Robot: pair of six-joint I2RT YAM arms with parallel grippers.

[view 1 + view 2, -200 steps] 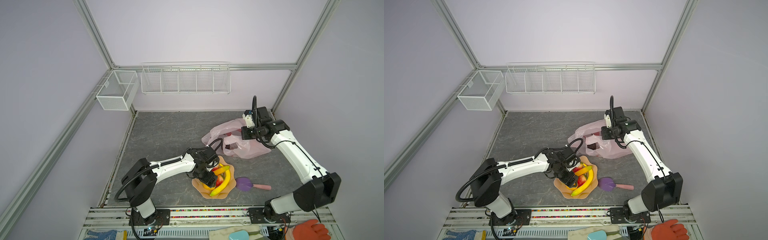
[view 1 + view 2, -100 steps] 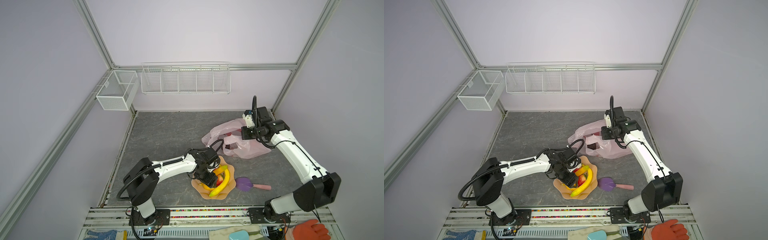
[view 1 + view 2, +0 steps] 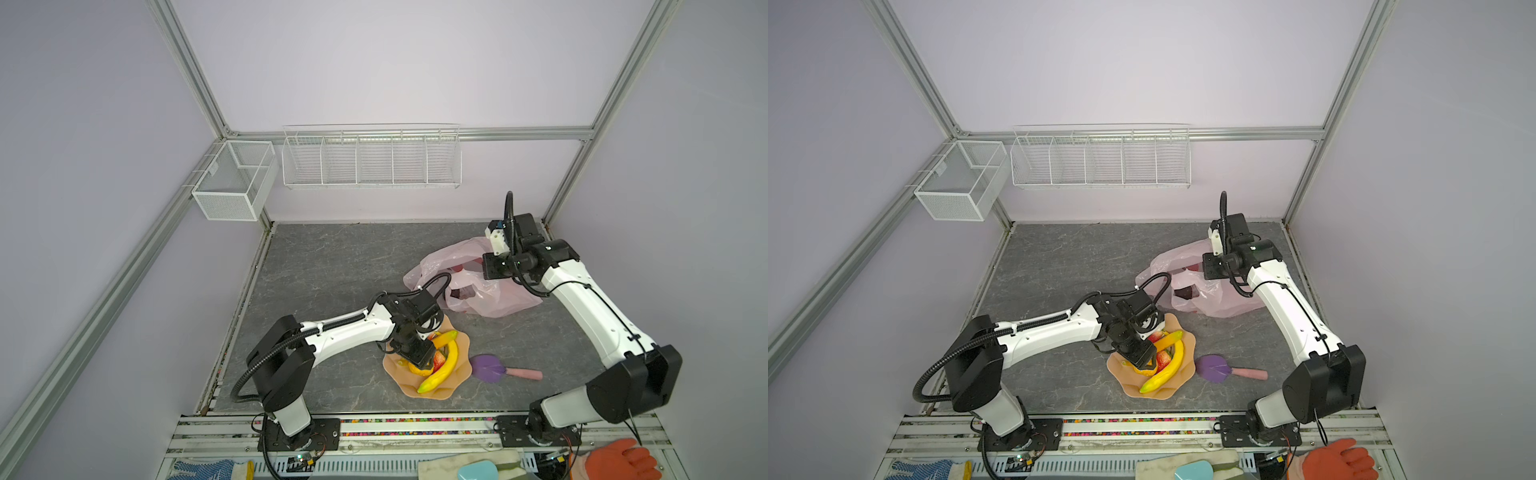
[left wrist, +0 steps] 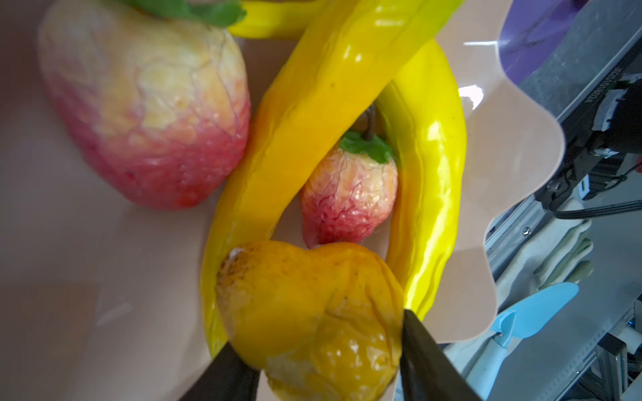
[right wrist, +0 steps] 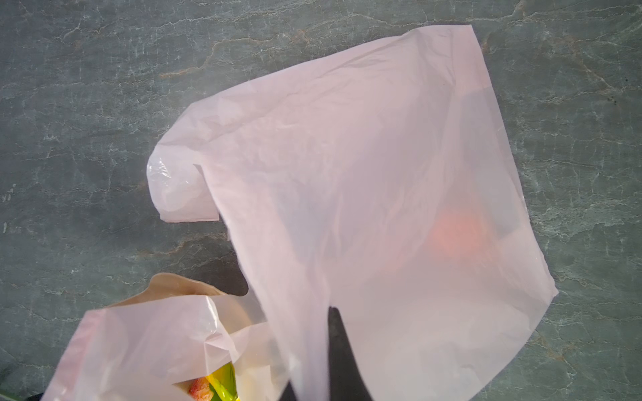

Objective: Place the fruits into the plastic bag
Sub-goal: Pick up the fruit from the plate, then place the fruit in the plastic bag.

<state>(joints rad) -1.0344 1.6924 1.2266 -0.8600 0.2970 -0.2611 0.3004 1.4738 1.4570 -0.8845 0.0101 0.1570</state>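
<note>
The left end effector (image 4: 316, 333) had its two dark fingers (image 4: 424, 357) set against opposite sides of the wrinkled yellow-orange toy pear (image 4: 305, 312), pinching it where it lay in the shallow peach scalloped plastic bowl (image 3: 436, 392). The bowl stood near the front edge of the dark grey marbled table (image 3: 332, 270), about midway along that edge.

Two glossy yellow toy bananas (image 4: 312, 121) lay in the bowl with the pear, one crossing over the other. Two red-and-cream toy strawberries (image 4: 149, 104) with green leaf caps were there too. The smaller strawberry sat between the bananas, just beside the pear. The larger lay on the far side of the upper banana.

A purple leaf-shaped paddle (image 3: 488, 368) with a pink handle lay flat just beside the bowl, its handle pointing toward the table's right edge.

The thin translucent pale pink plastic bag (image 3: 496, 301) lay toward the far right corner of the table, near the bowl. The right end effector (image 5: 333, 323) was pressed together on the bag's film, holding its upper edge lifted. The mouth of the bag faced the bowl.

A dark reddish shape (image 3: 1185, 293) showed inside the mouth in both top views. In the right wrist view a soft orange blur (image 5: 458, 232) glowed through the film, too vague to name.
</note>
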